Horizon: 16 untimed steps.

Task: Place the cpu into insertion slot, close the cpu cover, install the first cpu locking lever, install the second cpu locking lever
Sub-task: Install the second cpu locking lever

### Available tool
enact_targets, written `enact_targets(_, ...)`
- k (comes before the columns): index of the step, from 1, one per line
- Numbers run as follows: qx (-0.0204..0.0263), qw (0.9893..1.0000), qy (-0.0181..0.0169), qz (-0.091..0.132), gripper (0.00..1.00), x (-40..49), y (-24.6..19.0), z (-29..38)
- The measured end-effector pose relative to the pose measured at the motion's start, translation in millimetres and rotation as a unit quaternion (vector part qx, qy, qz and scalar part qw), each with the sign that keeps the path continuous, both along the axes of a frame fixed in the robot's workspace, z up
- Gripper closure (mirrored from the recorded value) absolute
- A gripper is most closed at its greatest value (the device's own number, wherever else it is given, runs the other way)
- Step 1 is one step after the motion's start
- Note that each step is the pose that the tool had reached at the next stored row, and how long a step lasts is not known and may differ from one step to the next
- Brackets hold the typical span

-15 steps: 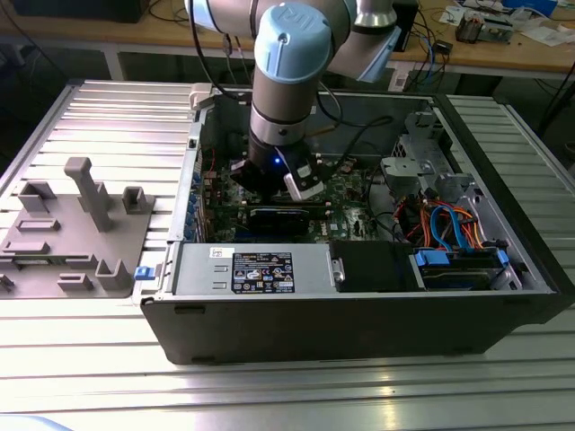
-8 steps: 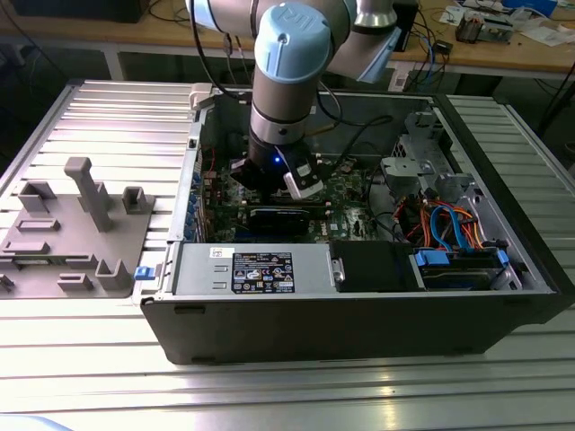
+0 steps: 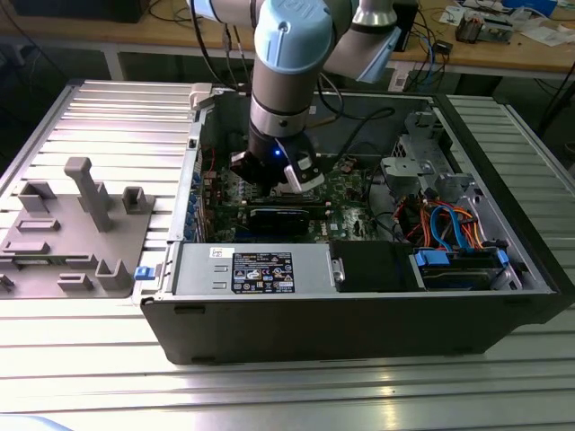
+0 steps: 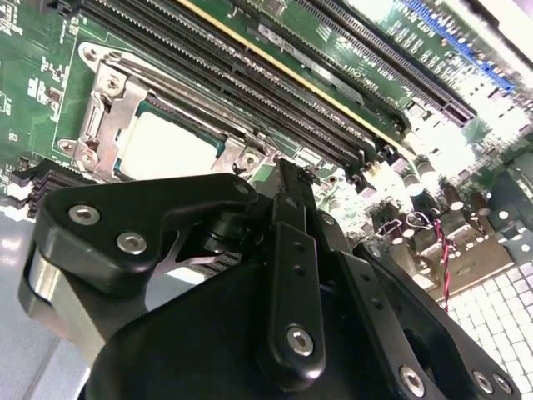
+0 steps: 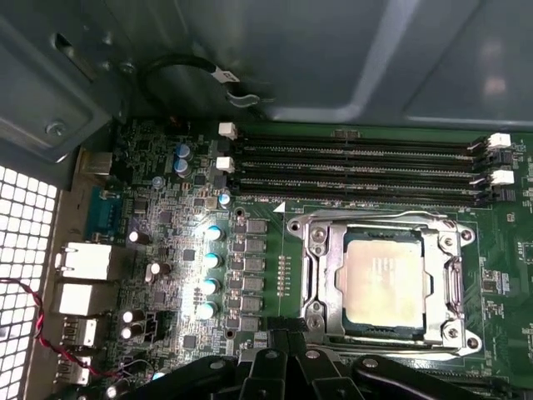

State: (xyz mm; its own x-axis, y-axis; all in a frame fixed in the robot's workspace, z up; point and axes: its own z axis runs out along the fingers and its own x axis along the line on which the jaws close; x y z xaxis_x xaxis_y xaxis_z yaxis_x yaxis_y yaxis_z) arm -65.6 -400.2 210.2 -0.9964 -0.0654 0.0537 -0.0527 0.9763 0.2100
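Note:
The cpu (image 5: 383,279) lies flat in the insertion slot (image 5: 385,332), its silver-grey top showing. The cpu cover (image 5: 321,275), a silvery frame, lies down around the chip, with thin wire levers along two of its sides. The second wrist view shows the same cpu (image 4: 166,146) and cpu cover (image 4: 108,108) just beyond the black gripper (image 4: 287,179). The gripper (image 5: 287,350) hovers beside the socket with its fingers together and nothing between them. In the exterior view the gripper (image 3: 292,180) reaches down into the open computer case (image 3: 359,314) over the green board.
Long memory slots (image 5: 358,171) run beside the socket, and capacitors (image 5: 212,258) stand on its other side. In the case sit a power supply (image 3: 260,269), a black heatsink bar (image 3: 283,218) and blue cables (image 3: 458,238). A grey fixture (image 3: 81,224) lies at the exterior view's left.

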Motion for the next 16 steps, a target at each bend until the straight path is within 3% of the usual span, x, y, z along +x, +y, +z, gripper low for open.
enact_targets(4, 0.0045, 1.0000, 0.0000, 0.000, 0.89, -0.6, -0.1, -4.4)
enact_targets(10, 0.0155, 0.9999, 0.0000, 0.000, 0.89, -0.6, 0.1, -7.6)
enact_targets(16, 0.0162, 0.9999, 0.0000, 0.000, 0.89, -0.6, -0.7, -8.4)
